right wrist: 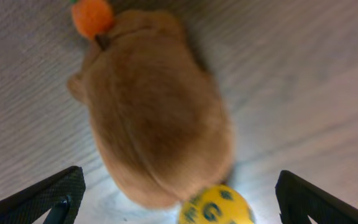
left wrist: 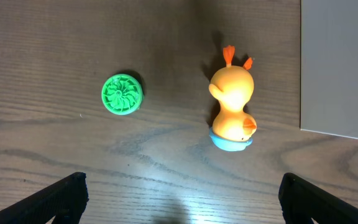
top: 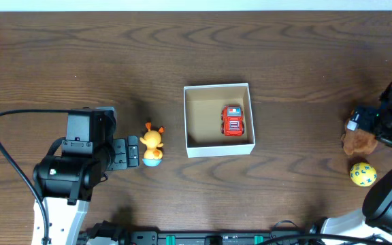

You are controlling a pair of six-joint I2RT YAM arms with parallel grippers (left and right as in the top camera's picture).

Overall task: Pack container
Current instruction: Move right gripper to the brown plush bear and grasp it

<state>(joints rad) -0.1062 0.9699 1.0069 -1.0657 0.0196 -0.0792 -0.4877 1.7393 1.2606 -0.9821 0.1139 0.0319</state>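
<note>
Both left fingers [left wrist: 61, 198] and right fingers [right wrist: 48, 196] spread apart; container [top: 199, 119] between them.

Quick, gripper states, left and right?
Left gripper: open, empty, orange duck toy ahead of it.
Right gripper: open, empty, over the brown plush toy.

The table [top: 305, 41] is carrying one container [top: 220, 149], one red toy car [top: 233, 121], one orange duck figure [top: 152, 144] and one green disc [left wrist: 122, 94]. One brown plush toy [top: 359, 141] and one yellow ball [top: 362, 174] are completing the count
</note>
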